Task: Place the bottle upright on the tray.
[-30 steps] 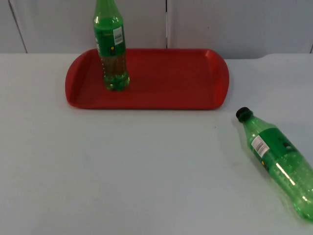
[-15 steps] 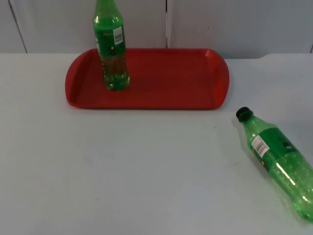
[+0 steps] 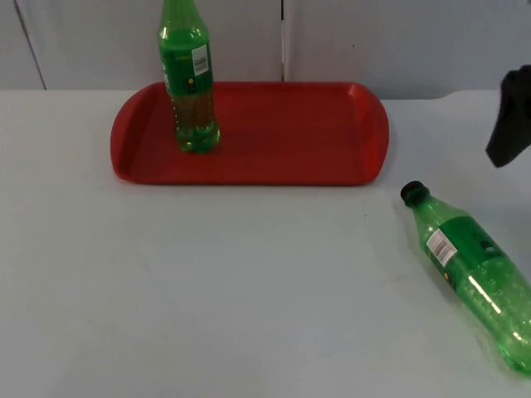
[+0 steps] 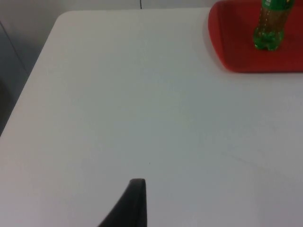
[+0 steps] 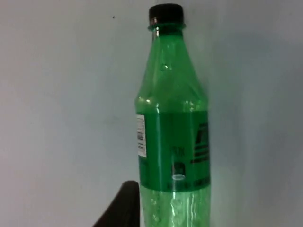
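Note:
A green bottle with a black cap [image 3: 471,272] lies on its side on the white table at the right, cap pointing toward the tray; the right wrist view looks along its label [image 5: 173,137]. My right gripper [image 3: 508,124] hangs at the right edge, above and behind this bottle, apart from it. The red tray [image 3: 282,137] lies at the back. A second green bottle [image 3: 188,79] stands upright on the tray's left part, also in the left wrist view [image 4: 271,21]. My left gripper [image 4: 135,203] waits over bare table, well left of the tray [image 4: 236,56].
The grey partition wall [image 3: 373,41] stands right behind the tray. The table's left edge [image 4: 33,80] is near the left arm. Open white table top [image 3: 207,282] lies in front of the tray.
The right arm has come into the top view at the right edge. Both bottles and the tray have stayed where they were.

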{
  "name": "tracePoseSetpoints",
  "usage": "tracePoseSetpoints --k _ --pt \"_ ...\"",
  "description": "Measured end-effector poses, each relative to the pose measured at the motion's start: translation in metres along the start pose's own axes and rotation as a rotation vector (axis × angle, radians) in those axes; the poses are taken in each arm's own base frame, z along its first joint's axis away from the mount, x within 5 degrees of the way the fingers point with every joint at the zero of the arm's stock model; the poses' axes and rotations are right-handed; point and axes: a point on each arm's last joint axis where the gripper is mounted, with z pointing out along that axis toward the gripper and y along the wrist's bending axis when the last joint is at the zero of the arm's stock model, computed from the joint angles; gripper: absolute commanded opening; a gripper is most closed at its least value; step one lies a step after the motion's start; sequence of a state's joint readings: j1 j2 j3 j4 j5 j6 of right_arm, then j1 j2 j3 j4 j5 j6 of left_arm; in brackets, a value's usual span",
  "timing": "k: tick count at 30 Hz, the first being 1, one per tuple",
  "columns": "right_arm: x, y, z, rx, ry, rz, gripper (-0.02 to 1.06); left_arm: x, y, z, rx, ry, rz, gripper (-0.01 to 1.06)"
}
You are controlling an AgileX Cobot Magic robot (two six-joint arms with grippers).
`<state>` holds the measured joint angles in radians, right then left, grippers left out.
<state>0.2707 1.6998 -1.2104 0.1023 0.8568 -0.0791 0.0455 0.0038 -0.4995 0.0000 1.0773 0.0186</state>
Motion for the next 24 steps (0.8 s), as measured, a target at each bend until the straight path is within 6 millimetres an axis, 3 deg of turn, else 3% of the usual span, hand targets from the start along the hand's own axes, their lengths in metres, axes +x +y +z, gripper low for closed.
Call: tracePoseSetpoints --k 3,4,6,13,24 --pt "-0.005 0.020 0.031 0.071 0.029 -0.046 0.99 0.000 0.000 0.000 0.000 0.000 0.000 1.05" --pt "-0.005 0.020 0.031 0.071 0.029 -0.046 0.99 0.000 0.000 0.000 0.000 0.000 0.000 1.05" --pt "-0.005 0.027 0.049 0.101 0.044 -0.044 0.99 0.000 0.000 0.000 0.000 0.000 0.000 1.05" --pt "-0.009 0.028 0.094 0.127 0.085 -0.007 0.99 0.000 0.000 0.000 0.000 0.000 0.000 1.05" --pt "-0.008 0.028 0.132 0.130 0.122 0.036 0.99 0.000 0.000 0.000 0.000 0.000 0.000 1.05"
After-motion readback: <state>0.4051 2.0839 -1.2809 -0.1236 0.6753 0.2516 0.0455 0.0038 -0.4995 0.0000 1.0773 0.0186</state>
